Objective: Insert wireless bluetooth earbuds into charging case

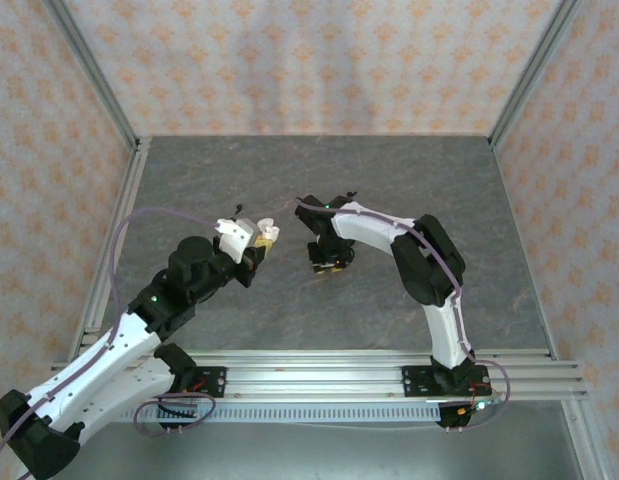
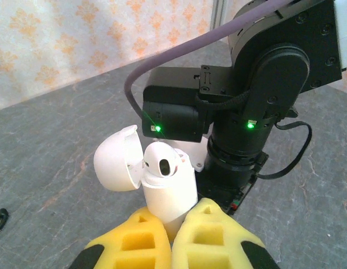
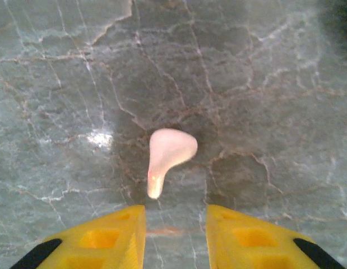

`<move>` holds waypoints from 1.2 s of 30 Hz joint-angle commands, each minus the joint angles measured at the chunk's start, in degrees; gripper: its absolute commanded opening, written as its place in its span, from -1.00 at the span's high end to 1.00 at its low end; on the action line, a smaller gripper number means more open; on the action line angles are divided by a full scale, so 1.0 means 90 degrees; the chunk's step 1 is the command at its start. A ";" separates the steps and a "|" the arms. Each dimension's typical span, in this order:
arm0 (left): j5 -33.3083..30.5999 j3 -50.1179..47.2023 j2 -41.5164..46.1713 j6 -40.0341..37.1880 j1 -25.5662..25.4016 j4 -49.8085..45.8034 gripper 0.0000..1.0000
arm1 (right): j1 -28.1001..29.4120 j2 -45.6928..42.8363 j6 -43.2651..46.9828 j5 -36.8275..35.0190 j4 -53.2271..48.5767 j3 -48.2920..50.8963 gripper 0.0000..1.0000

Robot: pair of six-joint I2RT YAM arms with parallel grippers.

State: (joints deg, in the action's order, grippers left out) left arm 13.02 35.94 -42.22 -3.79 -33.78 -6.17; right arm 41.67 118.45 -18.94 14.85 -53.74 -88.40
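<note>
**benchrat:** Right up against the lens is the left gripper (image 2: 174, 227), yellow tips squeezed tight on the bottom half of the charging case (image 2: 169, 190). The case is upright with its lid (image 2: 116, 162) flipped open to one side. One earbud (image 2: 163, 163) looks already seated in its well.

**solderpaws:** And the other one?

**benchrat:** The loose earbud (image 3: 169, 152) is lying flat on the table (image 3: 274, 84), off to the case's right and lower than it. The right gripper (image 3: 176, 224) hangs over it with jaws apart, touching nothing, and the stem points back toward the gap.

**solderpaws:** How would you grab it?

**benchrat:** My guess is it weighs next to nothing and it's hard, glossy plastic. Pinch the rounded head and it'll probably squirt out sideways. I'd close gently where the stem meets the head and leave the stem tip free. That end has to drop into the case's empty well.
</note>
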 commanded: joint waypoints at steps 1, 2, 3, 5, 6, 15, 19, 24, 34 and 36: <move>-0.0191 0.0020 0.0091 -0.0199 -0.0041 -0.0031 1.00 | -0.0011 -0.0265 0.0027 -0.0255 -0.0722 -0.0526 0.28; -0.0190 0.0029 0.0091 -0.0227 -0.0045 -0.0034 1.00 | -0.0011 -0.0273 -0.0011 -0.0303 -0.0846 -0.0689 0.28; -0.0188 0.0030 0.0081 -0.0245 -0.0039 -0.0018 1.00 | -0.0011 -0.0253 -0.0050 -0.0338 -0.0976 -0.0872 0.27; -0.0174 0.0041 0.0076 -0.0276 -0.0037 -0.0033 1.00 | -0.0011 -0.0161 -0.0197 -0.0370 -0.1199 -0.1209 0.27; -0.0173 0.0049 0.0072 -0.0295 -0.0049 -0.0041 1.00 | -0.0015 -0.0070 -0.0317 -0.0390 -0.1334 -0.1394 0.27; -0.0099 -0.0039 0.0023 -0.0293 -0.0036 0.0074 1.00 | -0.0022 0.0715 -0.1296 -0.0566 -0.1517 -0.2143 0.24; -0.0048 -0.0066 0.0022 -0.0369 -0.0036 0.0030 1.00 | -0.0021 0.0865 -0.1337 -0.0854 -0.1574 -0.2058 0.17; -0.0001 -0.0117 -0.0025 -0.0399 -0.0043 0.0085 1.00 | -0.0021 0.0833 -0.1478 -0.0865 -0.1340 -0.1771 0.17; 0.0097 -0.0078 -0.0140 -0.0402 -0.0045 0.0128 1.00 | -0.0021 0.1018 -0.1493 -0.0733 -0.1035 -0.1570 0.21; 0.0108 -0.0092 -0.0143 -0.0399 -0.0042 0.0112 1.00 | -0.0021 0.1064 -0.1493 -0.0684 -0.0992 -0.1553 0.24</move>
State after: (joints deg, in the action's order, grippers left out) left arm 13.06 35.40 -43.66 -6.15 -33.78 -6.22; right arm 41.67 126.54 -31.53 9.45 -63.18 -103.33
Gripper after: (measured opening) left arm 0.047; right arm 0.385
